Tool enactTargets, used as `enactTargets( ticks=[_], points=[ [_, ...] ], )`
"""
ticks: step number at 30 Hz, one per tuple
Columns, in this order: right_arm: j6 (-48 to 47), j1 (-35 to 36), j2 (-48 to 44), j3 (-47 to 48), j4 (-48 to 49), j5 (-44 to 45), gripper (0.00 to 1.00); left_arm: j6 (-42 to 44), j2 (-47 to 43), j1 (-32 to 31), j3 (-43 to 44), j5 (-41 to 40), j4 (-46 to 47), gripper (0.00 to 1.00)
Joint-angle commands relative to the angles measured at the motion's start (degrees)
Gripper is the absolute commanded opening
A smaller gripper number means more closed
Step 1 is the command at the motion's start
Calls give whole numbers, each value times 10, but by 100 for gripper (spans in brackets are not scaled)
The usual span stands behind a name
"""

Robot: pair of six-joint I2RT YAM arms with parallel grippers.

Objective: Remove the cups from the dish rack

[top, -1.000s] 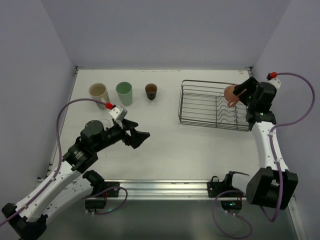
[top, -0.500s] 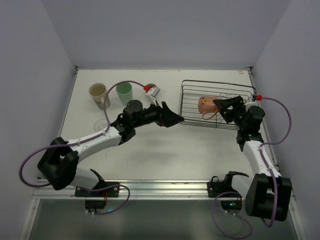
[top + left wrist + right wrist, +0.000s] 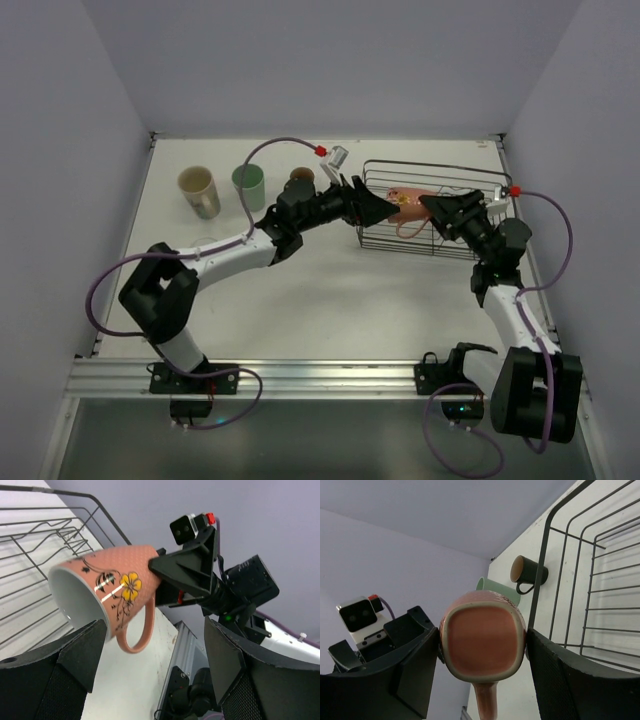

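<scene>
Pink cup (image 3: 107, 587) over the rack (image 3: 400, 240), its bottom pinched by the right gripper (image 3: 432, 208). Left gripper (image 3: 385, 207) has fingers spread beside it.

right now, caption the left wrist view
Right gripper holds a pink mug by its base; open left fingers flank its rim.

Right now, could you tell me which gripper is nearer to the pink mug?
Right. The right gripper is shut on the base of the pink mug at the dish rack's edge; the left gripper is open at its rim, on the opposite side.
</scene>
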Motion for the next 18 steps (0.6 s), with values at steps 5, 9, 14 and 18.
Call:
enactTargets(
  ticks=[5,9,14,18],
  points=[
    [31,1,-21,-4,76,-35,37,27,37,0,56,-13,15,79],
    [32,2,-22,-5,76,-40,37,25,44,0,61,-7,24,76],
    [63,7,1,-14,130,-59,37,-13,60,0,53,36,90,65],
    [87,9,17,-23,167,-67,37,-35,51,0,32,38,129,37]
  ],
)
